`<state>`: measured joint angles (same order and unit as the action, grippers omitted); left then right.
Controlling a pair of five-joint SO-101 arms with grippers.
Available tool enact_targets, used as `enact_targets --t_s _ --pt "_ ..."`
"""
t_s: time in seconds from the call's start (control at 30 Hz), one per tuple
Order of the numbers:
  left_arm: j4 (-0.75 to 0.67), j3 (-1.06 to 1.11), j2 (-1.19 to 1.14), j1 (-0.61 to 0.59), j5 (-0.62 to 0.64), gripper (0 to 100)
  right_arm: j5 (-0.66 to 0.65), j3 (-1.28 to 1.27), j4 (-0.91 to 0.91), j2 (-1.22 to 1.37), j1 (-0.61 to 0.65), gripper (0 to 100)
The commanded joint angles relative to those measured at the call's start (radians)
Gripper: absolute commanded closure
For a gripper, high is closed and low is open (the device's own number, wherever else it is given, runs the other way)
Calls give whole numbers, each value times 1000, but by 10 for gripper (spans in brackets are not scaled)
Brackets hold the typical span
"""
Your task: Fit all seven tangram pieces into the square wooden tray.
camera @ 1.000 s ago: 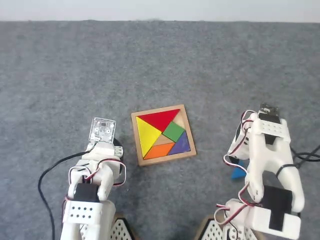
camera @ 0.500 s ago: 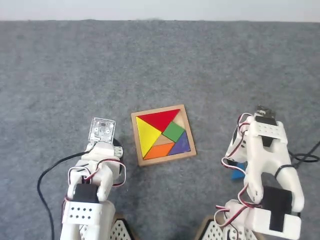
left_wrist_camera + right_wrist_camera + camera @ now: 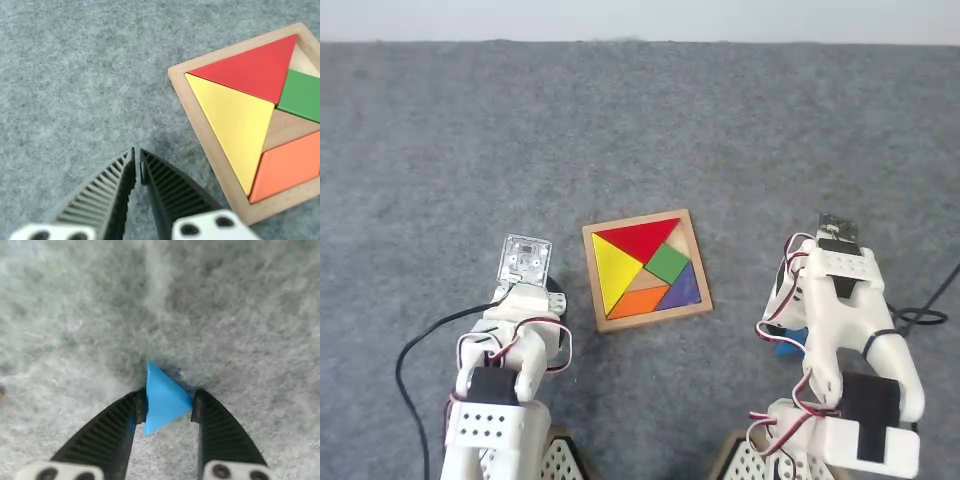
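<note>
The square wooden tray (image 3: 589,284) lies at mid-table and holds a red triangle (image 3: 638,240), a yellow triangle (image 3: 610,270), a green square (image 3: 667,263), an orange piece (image 3: 638,299) and a purple piece (image 3: 682,288). Bare wood shows at its centre and at one far corner. A small blue triangle (image 3: 165,399) sits between the fingers of my right gripper (image 3: 168,396), which is shut on it just over the carpet. From above, the blue triangle (image 3: 788,340) peeks out under the right arm, to the right of the tray. My left gripper (image 3: 136,154) is shut and empty, on the carpet beside the tray (image 3: 197,112).
Grey carpet (image 3: 640,130) covers the whole table, with open room beyond the tray and to its left. A black cable (image 3: 415,350) loops beside the left arm, and another cable (image 3: 930,310) runs off at the right edge.
The right arm has shifted a little left, toward the tray, carrying the blue triangle with it. The left arm and the tray have not moved.
</note>
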<state>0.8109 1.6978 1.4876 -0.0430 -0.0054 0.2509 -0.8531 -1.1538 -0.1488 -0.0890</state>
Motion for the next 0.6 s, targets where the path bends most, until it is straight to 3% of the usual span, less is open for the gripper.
enact_targets --t_s 0.0,0.07,0.27,0.57 --pt "5 -8 14 -3 6 985 -14 8 18 -44 13 866" --pt "5 -8 14 -3 6 985 -46 21 18 -45 12 866" --pt "5 -8 14 -3 6 985 -318 184 16 -45 -19 919" --pt "5 -8 14 -3 6 985 -434 476 -128 -35 114 919"
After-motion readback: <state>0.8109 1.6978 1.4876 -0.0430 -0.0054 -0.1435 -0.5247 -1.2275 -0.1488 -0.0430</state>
